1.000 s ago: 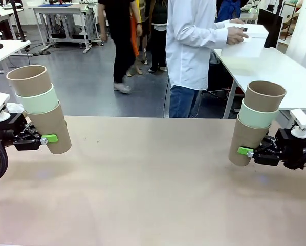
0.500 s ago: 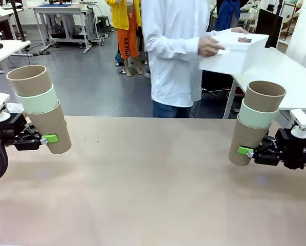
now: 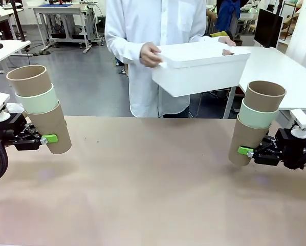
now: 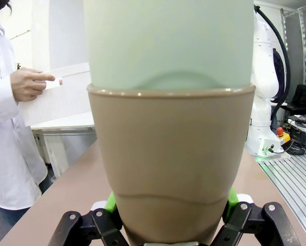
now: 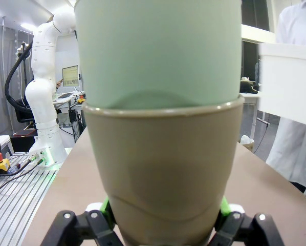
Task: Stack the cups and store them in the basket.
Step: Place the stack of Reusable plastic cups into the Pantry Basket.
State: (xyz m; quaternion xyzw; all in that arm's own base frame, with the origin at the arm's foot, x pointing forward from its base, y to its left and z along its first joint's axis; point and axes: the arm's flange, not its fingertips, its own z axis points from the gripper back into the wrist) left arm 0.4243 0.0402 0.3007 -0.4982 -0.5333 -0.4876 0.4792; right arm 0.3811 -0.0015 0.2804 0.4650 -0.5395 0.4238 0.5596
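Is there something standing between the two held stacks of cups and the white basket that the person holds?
Nothing visible does: no object lies on the table between the left stack, the right stack and the basket. However, the basket is held up at the far side in the person's hand, not set down.

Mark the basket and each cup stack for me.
basket (image 3: 204, 74), front view, near side wall.
left cup stack (image 3: 51, 127), front view, bottom tan cup's side.
right cup stack (image 3: 247, 136), front view, bottom tan cup's side.

Tan tabletop (image 3: 153, 195) — smooth, matte
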